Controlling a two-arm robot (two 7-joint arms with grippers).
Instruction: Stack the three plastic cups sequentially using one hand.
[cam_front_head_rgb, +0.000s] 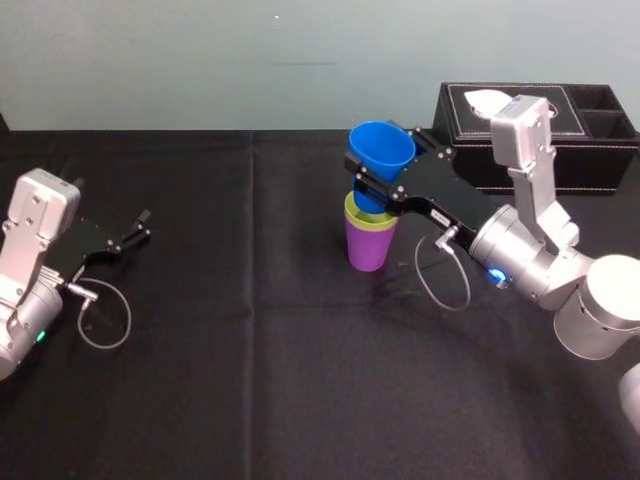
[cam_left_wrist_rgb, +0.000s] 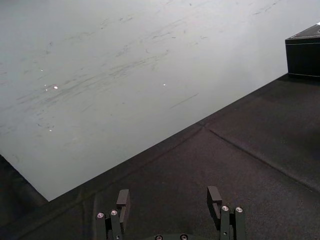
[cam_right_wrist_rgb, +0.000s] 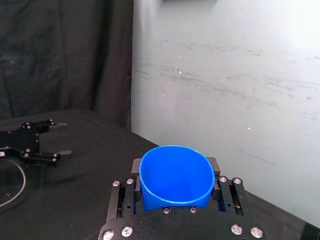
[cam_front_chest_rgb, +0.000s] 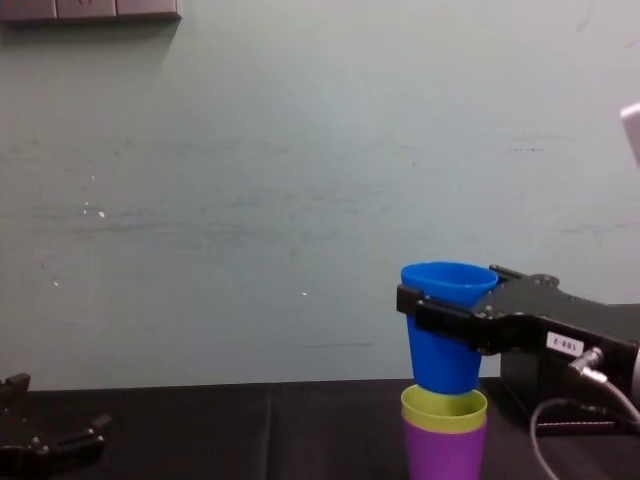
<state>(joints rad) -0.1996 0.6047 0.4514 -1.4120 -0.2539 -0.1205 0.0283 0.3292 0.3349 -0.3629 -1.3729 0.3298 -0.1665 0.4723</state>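
Right gripper (cam_front_head_rgb: 377, 187): reaches in from the right over the middle of the table (cam_front_head_rgb: 250, 350), raised above the black cloth.
Right fingers (cam_right_wrist_rgb: 123, 196): closed on the blue cup, one on each side of its wall, below the rim.
Blue cup (cam_front_head_rgb: 381, 147): held mouth up, lifted off the table, directly over the other two cups. In the chest view its base sits at the mouth of the yellow-green cup; I cannot tell whether they touch.
Yellow-green cup (cam_front_chest_rgb: 444, 408): nested inside the purple cup, with just its rim band showing above it.
Purple cup (cam_front_head_rgb: 368, 250): upright on the cloth near the table's middle, at the bottom of the stack.
Left gripper (cam_front_head_rgb: 142, 228): at the left side of the table, well apart from the cups and low over the cloth.
Left fingers (cam_left_wrist_rgb: 122, 199): spread wide, with nothing between them.
Black tissue box (cam_front_head_rgb: 540, 130): at the far right of the table, behind the right arm and near the stack without touching it.
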